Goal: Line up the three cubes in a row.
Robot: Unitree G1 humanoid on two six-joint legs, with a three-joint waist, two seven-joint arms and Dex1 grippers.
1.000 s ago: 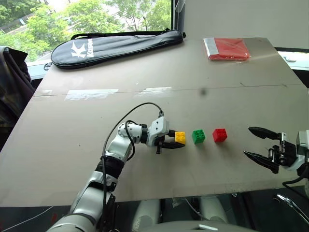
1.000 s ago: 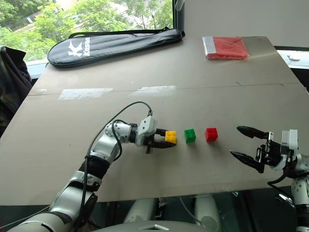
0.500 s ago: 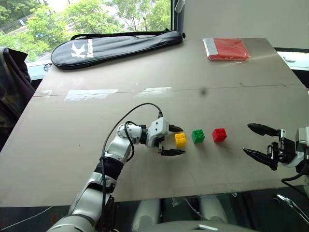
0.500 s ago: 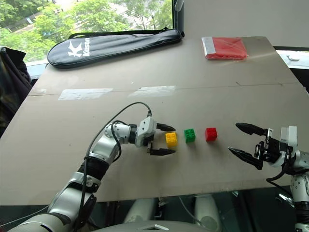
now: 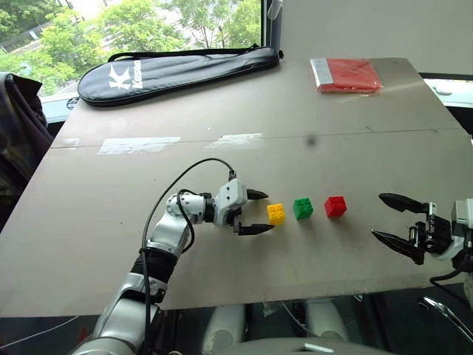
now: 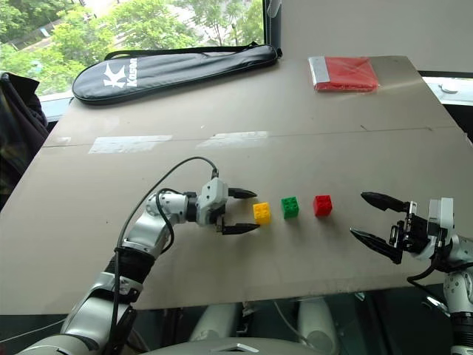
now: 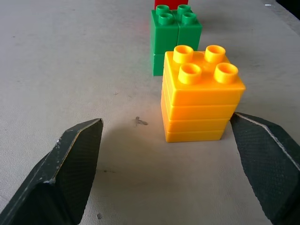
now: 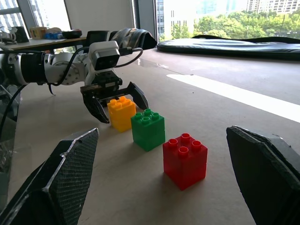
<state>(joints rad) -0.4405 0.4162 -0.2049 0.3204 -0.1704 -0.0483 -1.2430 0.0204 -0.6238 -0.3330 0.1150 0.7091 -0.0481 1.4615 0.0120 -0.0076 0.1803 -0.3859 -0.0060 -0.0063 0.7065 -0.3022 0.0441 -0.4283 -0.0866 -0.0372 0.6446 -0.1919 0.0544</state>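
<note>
**Row set, left fingers close to the yellow cube**

The table [image 5: 111, 222] is a broad, flat, matte grey-brown board with a seam and pale tape patches across it. A long black fabric racket case [image 5: 177, 70] lies at its far edge, and a flat red packet [image 5: 347, 75] sits at the far right corner.

The three cubes stand in a line near the front edge, small gaps between them: the yellow cube [image 5: 276, 214] on the left, the green cube [image 5: 303, 208] in the middle, the red cube [image 5: 335, 206] on the right. Each is hard glossy plastic, ribbed on the sides, with four round studs on top.

The left gripper [image 5: 256, 212] is spread wide, holding nothing; in the left wrist view one textured black finger [image 7: 269, 164] sits just beside the yellow cube. The likely risk is a sideways drift of that finger nudging or turning the light cube out of line. The right gripper [image 5: 389, 217] hangs spread and empty, well clear of the red cube, so it poses little threat.
</note>
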